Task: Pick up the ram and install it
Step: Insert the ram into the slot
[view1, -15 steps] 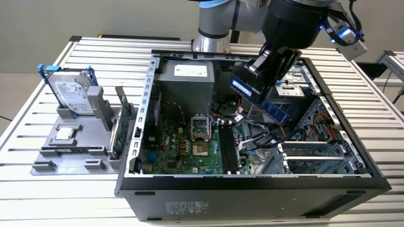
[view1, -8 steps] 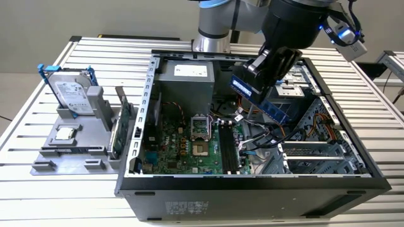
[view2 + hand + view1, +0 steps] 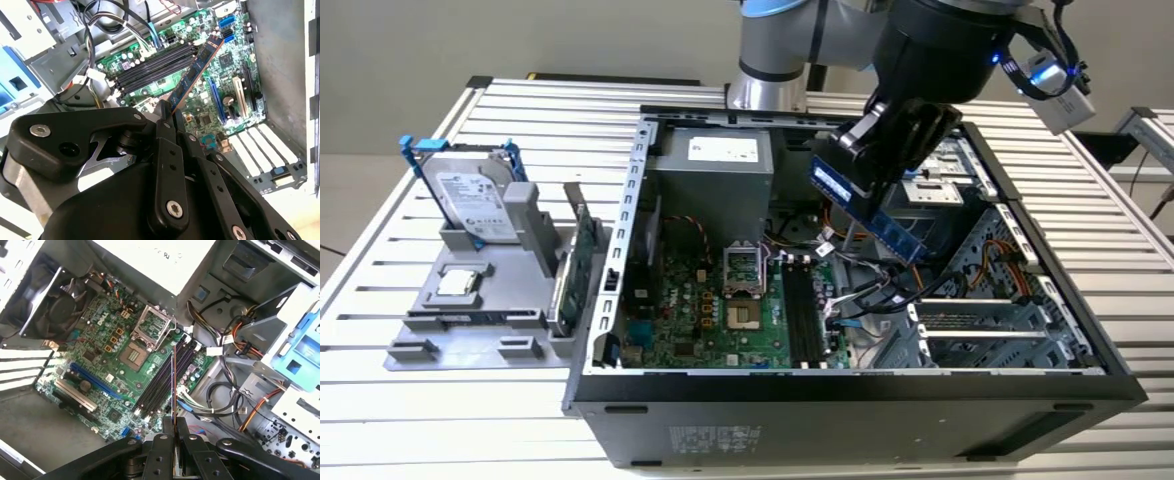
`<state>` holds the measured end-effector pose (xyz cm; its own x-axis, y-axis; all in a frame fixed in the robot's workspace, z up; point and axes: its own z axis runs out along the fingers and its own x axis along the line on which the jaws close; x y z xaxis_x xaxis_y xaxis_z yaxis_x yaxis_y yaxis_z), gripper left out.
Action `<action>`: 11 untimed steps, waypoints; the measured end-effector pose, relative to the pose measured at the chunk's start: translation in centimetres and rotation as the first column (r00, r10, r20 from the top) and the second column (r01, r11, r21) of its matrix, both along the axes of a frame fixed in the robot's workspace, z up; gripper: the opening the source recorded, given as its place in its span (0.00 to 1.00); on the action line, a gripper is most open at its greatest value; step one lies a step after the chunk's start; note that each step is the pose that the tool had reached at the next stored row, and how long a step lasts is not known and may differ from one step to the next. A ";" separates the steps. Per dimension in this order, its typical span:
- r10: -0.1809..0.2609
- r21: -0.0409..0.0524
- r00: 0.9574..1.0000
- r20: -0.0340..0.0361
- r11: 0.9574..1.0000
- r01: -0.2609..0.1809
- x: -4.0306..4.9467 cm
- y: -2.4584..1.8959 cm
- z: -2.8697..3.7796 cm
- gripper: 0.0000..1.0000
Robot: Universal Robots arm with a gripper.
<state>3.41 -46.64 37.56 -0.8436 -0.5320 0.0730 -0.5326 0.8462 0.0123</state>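
Slatted table (image 3: 520, 100) w/ open PC case (image 3: 854, 400); fingers (image 3: 167, 150) tight on ram (image 3: 195, 74) above mobo slots (image 3: 157, 382).

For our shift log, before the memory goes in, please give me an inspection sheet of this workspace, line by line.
surface: slatted metal table, bearing the open computer case.
job's things: ram held tilted above the motherboard, not seated; memory slots look empty.
clutter: hard drive and green card standing in a grey holder at the exterior view's left.
grippers: gripper shut on the ram.
cables: loose wire bundles beside the slots, inside the case.
surroundings: pale floor; pale wall behind the table, metal frame at the exterior view's right.
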 end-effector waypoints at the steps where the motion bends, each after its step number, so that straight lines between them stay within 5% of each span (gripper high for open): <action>1: -0.012 0.000 1.000 0.000 1.000 0.012 0.00 0.00 0.00 0.00; 6: -0.056 0.000 0.998 0.004 0.998 0.056 0.01 0.00 -0.01 0.00; 11: -0.079 0.002 0.997 0.019 0.997 0.079 0.00 0.00 -0.02 0.00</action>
<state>3.41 -46.64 37.54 -0.8843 -0.4635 0.0563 -0.4640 0.8858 0.0041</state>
